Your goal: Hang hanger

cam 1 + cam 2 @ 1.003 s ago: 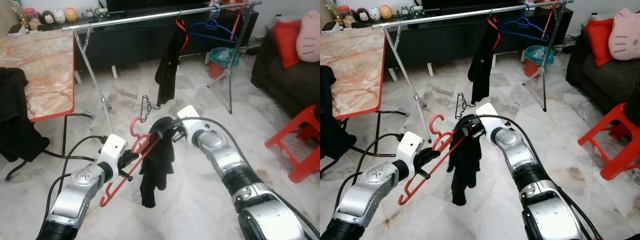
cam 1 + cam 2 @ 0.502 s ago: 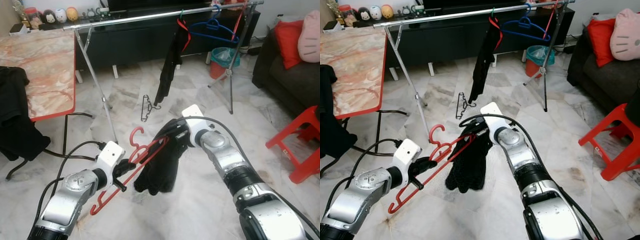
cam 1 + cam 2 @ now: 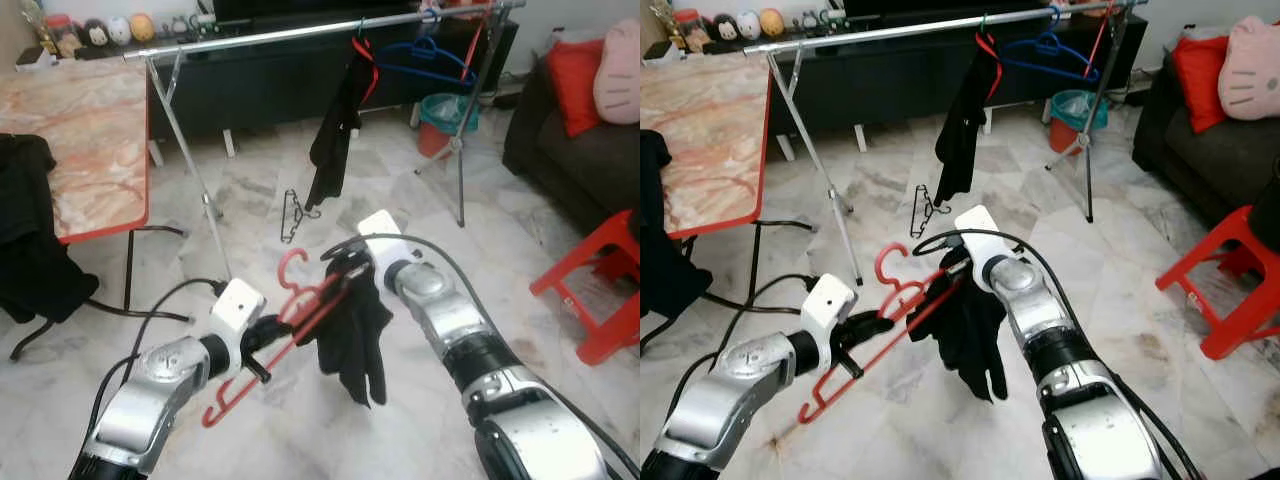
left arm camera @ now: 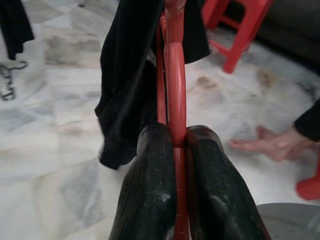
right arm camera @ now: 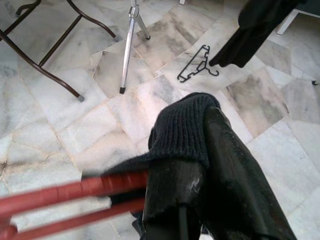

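The left pincer (image 3: 262,335) is clenched on the lower part of a red hanger (image 3: 290,320), its two black fingers (image 4: 150,200) pressed against either side of the red bar. From that grip the hanger slants up and away toward the right pincer (image 3: 345,272), held in the air above the marble floor (image 3: 560,340). A black garment (image 3: 355,335) is draped over the hanger's far end and hangs down just below the right pincer. In the right wrist view knitted black cloth covers one finger of the right pincer and the red bars run beside it (whether it is clenched or released I cannot tell).

Beyond both pincers stands a metal clothes rail (image 3: 300,32), with a black cloth (image 3: 335,125) and a blue hanger (image 3: 430,60) hung on it. A black wire hanger (image 3: 291,215) lies on the floor between the pincers and the rail. A red stool (image 3: 600,285) stands well off to the right pincer's outer side, and a table (image 3: 70,140) with a red-edged marble top to the left pincer's outer side.
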`<state>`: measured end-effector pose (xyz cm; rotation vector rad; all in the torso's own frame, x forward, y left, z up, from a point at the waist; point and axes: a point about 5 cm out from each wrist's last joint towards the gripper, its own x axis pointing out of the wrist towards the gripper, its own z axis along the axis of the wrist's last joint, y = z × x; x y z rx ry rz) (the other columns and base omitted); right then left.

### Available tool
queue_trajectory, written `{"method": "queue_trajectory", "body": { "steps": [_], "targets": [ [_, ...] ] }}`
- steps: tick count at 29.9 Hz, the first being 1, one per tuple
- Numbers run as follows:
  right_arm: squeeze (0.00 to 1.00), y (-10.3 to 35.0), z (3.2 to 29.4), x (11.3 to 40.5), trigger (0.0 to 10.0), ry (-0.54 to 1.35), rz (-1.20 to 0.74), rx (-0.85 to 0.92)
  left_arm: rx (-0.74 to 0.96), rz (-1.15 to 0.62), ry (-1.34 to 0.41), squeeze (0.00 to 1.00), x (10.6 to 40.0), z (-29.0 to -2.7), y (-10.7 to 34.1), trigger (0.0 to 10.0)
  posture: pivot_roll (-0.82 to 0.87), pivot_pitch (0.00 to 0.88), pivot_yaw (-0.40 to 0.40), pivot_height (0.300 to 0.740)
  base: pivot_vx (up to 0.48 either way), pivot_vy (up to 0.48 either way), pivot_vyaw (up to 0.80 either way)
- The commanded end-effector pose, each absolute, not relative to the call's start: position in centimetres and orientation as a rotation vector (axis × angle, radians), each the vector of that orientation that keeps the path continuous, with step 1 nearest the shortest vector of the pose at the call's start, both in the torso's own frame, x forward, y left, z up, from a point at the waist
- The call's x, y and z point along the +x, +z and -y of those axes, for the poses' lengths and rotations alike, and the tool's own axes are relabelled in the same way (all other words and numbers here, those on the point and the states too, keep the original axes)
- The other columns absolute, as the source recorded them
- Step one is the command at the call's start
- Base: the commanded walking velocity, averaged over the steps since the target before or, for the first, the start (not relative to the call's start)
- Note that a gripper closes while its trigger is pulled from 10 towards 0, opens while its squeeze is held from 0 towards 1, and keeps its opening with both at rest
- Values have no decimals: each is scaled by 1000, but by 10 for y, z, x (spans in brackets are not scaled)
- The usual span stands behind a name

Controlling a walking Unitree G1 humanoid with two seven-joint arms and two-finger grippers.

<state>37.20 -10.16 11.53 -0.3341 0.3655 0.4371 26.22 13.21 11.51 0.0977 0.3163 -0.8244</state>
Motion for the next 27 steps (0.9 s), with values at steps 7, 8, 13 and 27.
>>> {"method": "queue_trajectory", "body": {
  "steps": [7,8,13,27],
  "targets": [
    [0,126,96,374,10000,453,-323,-331,85,-311,-946,0,250,-126,122,10000,43,72,-13,740,0,0,0],
    [0,127,96,374,10000,455,-321,-331,86,-312,-936,0,251,-126,122,10000,43,72,-13,740,0,0,0],
    [0,135,86,373,10000,481,-297,-324,130,-341,-828,0,262,-128,115,10000,41,72,-14,740,0,0,0],
    [0,131,76,361,10000,503,-317,-316,211,-369,-660,0,277,-135,106,10000,38,74,-13,740,0,0,0]
  ]
}}
